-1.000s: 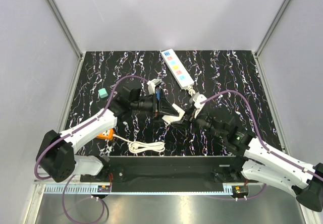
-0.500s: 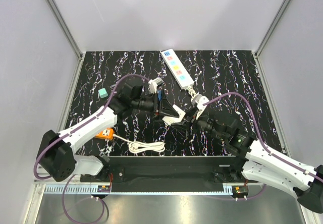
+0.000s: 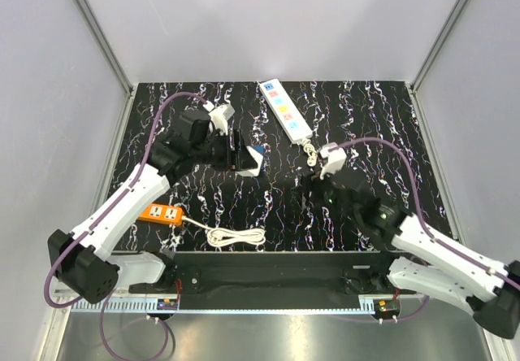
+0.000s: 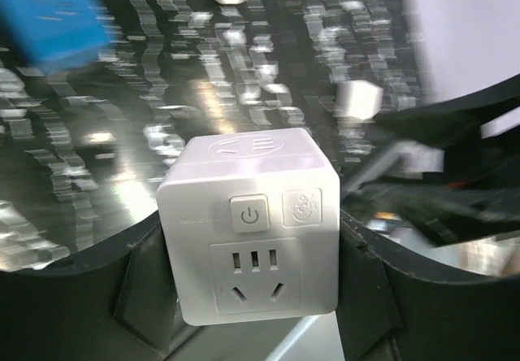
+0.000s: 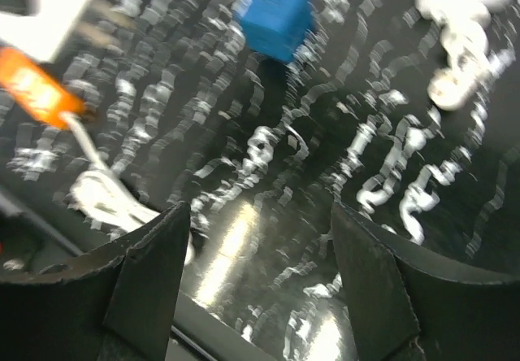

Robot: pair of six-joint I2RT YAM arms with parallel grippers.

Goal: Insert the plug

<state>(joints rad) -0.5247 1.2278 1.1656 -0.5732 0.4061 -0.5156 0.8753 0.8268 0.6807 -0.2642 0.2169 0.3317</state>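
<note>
The blue plug (image 3: 257, 150) lies on the black marbled table, free of both grippers. It shows at the top left of the left wrist view (image 4: 53, 15) and at the top of the right wrist view (image 5: 276, 15). My left gripper (image 3: 246, 163) is shut on a white cube adapter (image 4: 248, 231) with a power button and sockets on its face, held high above the table. My right gripper (image 3: 313, 184) is open and empty (image 5: 258, 210), over bare table to the right of the plug. The white power strip (image 3: 286, 110) lies at the back centre.
A pale teal cube (image 3: 166, 150) sits at the left. An orange socket block (image 3: 159, 213) with a coiled white cord (image 3: 236, 236) lies near the front edge. The strip's white cord end (image 3: 311, 148) lies between strip and right arm.
My left arm has swung back and to the left with the white cube, uncovering the orange block. My right arm has lowered slightly and turned; the two grippers are now apart.
</note>
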